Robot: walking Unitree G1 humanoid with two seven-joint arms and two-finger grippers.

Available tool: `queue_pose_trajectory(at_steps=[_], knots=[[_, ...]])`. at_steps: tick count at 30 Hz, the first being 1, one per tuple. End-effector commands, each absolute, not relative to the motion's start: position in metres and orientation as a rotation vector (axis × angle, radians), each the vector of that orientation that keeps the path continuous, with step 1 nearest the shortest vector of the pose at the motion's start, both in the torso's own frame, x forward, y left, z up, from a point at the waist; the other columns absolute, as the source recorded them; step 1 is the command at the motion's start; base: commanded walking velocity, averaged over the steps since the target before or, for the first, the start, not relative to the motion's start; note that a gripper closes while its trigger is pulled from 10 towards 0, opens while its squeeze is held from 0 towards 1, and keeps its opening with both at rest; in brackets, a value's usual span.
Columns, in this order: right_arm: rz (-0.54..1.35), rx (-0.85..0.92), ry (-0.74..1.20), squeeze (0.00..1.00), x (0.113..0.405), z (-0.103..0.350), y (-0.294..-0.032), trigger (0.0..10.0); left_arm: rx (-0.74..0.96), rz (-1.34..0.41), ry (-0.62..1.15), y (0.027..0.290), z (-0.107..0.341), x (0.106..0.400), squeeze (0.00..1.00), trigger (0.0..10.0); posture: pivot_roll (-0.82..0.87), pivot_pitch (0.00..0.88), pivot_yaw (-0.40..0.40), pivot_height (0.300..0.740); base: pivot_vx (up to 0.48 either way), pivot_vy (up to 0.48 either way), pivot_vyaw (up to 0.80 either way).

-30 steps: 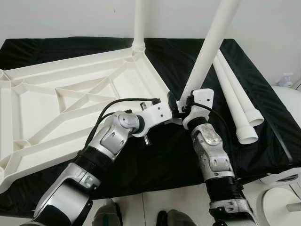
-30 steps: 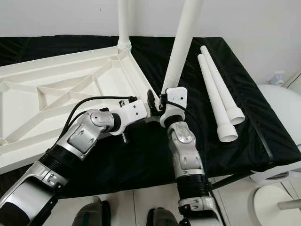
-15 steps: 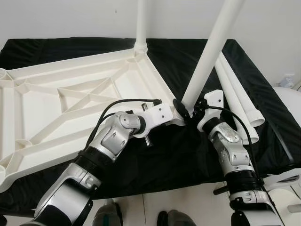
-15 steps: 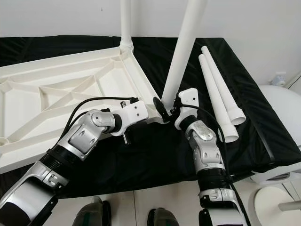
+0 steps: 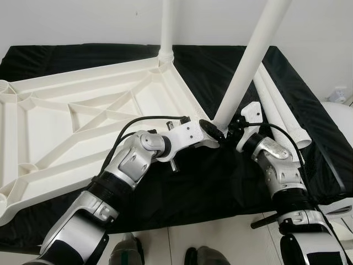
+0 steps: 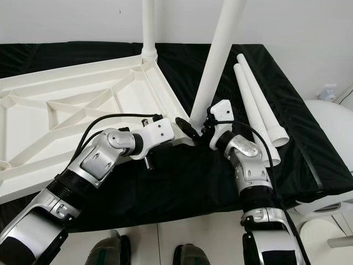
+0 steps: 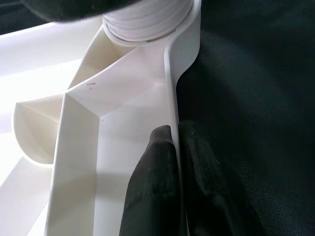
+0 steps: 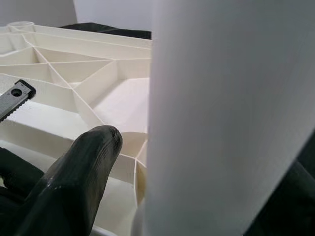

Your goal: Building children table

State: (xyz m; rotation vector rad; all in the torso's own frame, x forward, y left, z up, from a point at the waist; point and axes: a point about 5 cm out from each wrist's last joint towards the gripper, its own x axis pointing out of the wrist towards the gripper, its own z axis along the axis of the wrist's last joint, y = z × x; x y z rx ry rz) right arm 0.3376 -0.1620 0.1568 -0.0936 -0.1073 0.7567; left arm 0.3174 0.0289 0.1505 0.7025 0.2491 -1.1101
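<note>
I have the white ribbed table top [image 5: 83, 118] lying upside down on a table draped in black cloth [image 5: 209, 187], and I place everything else from it. At its near right corner my left gripper [image 5: 208, 132] is pinched on the raised rim: in the left wrist view one black finger [image 7: 155, 187] lies inside the wall and the other outside it, both pressed to the plastic. Just beyond those fingers sits the round corner socket [image 7: 147, 22] with a ribbed leg end in it.

That leg [image 5: 251, 61] rises from the same near right corner, tilted away to the right. My right gripper [image 5: 230, 127] is at its base, on the side away from the table top. In the right wrist view one black finger [image 8: 74, 182] stands apart from the white tube; the other is hidden behind it, so I cannot tell how wide the grip is or whether it holds.

At the far right corner of the table top a second leg [image 5: 167, 27] stands upright in its socket. To the right of the table top, well apart from it, two spare legs [image 5: 281, 121] lie side by side on the cloth, touching, flared ends toward me.
</note>
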Motion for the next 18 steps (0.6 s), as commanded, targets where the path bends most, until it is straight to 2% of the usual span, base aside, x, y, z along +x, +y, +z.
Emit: queue_pose_trajectory(at_steps=[1,5,6,7,8,9,10,18], knots=[[0.766,-0.11,-0.1,0.0,0.3378,0.1559,-0.1657,10.0,0.735,-1.138,0.198,0.0209,0.1574,0.3156,0.0,10.0,-0.01,0.053,-0.008,0.74,0.0,0.0,0.0],[0.778,-0.123,-0.102,0.0,0.3393,0.158,-0.1695,10.0,0.736,-1.136,0.2,0.0217,0.1573,0.3156,0.0,10.0,-0.01,0.053,-0.008,0.74,0.0,0.0,0.0],[0.782,-0.125,-0.101,0.0,0.3395,0.158,-0.17,8.7,0.736,-1.136,0.2,0.0218,0.1572,0.3156,0.0,10.0,-0.01,0.053,-0.008,0.74,0.0,0.0,0.0],[0.782,-0.125,-0.101,0.0,0.3395,0.158,-0.17,8.7,0.736,-1.136,0.2,0.0218,0.1572,0.3156,0.0,10.0,-0.01,0.053,-0.008,0.74,0.0,0.0,0.0],[0.783,-0.124,-0.098,0.0,0.3397,0.1578,-0.1709,2.5,0.737,-1.136,0.2,0.0218,0.1572,0.3156,0.0,10.0,-0.01,0.053,-0.007,0.74,0.0,0.0,0.0],[0.784,-0.124,-0.097,0.0,0.3398,0.1576,-0.1715,2.5,0.737,-1.137,0.2,0.0218,0.1571,0.3156,0.0,10.0,-0.01,0.053,-0.007,0.74,0.0,0.0,0.0],[0.788,-0.119,-0.096,0.0,0.34,0.1571,-0.1725,0.0,0.737,-1.137,0.199,0.0216,0.1571,0.3156,0.0,10.0,-0.01,0.052,-0.006,0.74,0.0,0.0,0.0],[0.797,-0.109,-0.1,0.0,0.3394,0.1564,-0.1731,0.0,0.736,-1.14,0.198,0.0213,0.1574,0.3155,0.0,10.0,-0.01,0.052,-0.004,0.74,0.0,0.0,0.0]])
